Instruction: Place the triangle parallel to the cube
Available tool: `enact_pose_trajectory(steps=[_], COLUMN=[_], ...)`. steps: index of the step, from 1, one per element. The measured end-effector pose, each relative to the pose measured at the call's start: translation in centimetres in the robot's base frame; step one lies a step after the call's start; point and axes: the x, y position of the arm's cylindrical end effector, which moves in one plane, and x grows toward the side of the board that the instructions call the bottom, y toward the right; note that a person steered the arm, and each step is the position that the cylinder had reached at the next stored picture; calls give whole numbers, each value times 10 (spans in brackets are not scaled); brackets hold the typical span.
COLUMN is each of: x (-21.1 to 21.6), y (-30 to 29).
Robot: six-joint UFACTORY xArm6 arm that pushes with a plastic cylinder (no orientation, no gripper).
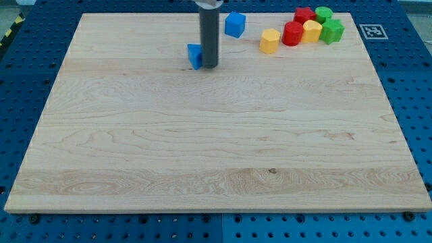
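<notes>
my tip [210,66] is down on the wooden board [216,155], in the far part and a little left of centre. it has no pincer at all, only a plain dark rod, so nothing is held; it can only shove. the blue triangle [195,56] sits just on the left of the rod, touching it or very nearly so, and partly hidden behind it, so i cannot tell its exact facing. the blue cube [234,24] lies farther back and to the right, near the far edge, apart from both triangle and rod.

further right, also along the far edge, is a huddle of other pieces: a yellow block [269,41], a red block [293,33], a second yellow block [312,30], a second red block [304,14], a green block [331,30] and another green block [324,13].

the risks, as i judge them: the rod stands between triangle and cube, so a push from this side would send the triangle left, away from the cube. a small wedge pressed off-centre tends to spin, or slip round the rod and be lost from contact. going round to the left side means passing close, and a brush could turn it wrongly. a push too long toward the far right may knock the cube askew or toward the board's edge, spoiling the line i must match.
</notes>
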Motion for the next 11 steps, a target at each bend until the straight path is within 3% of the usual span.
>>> enact_pose_trajectory(steps=[2,6,8,11], x=[-7,-34,-69,-63], y=[-62,-38,-63,-116])
